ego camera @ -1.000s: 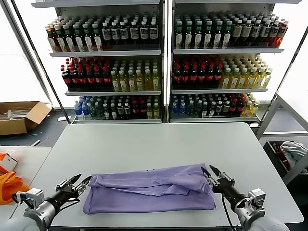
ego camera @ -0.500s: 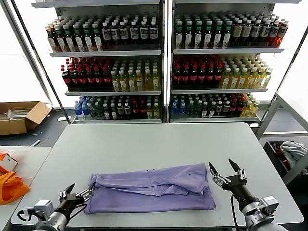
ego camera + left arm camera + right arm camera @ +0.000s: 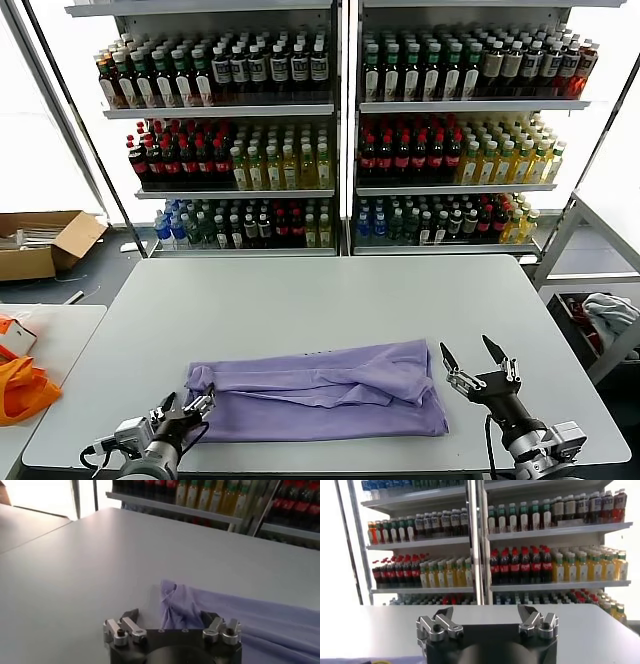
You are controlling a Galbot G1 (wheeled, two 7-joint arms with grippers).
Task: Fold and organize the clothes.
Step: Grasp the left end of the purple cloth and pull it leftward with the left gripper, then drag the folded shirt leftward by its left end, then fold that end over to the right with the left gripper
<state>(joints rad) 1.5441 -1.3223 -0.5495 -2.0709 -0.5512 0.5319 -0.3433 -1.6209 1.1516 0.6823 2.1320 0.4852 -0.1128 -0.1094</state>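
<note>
a lavender t-shirt (image 3: 325, 390) is seen lying folded in a long band on the near half of the grey table (image 3: 320, 300). the left gripper (image 3: 187, 410) is positioned at the shirt's left end, fingers spread, nothing pinched. the right gripper (image 3: 482, 362) is held just beside the shirt's right end, clear of the cloth, fingers spread. shelves of bottles (image 3: 340, 130) are noted behind the table.

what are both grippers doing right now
Left gripper: open, empty, at the left end of the folded lavender cotton T-shirt.
Right gripper: open, empty, beside its right end.
</note>
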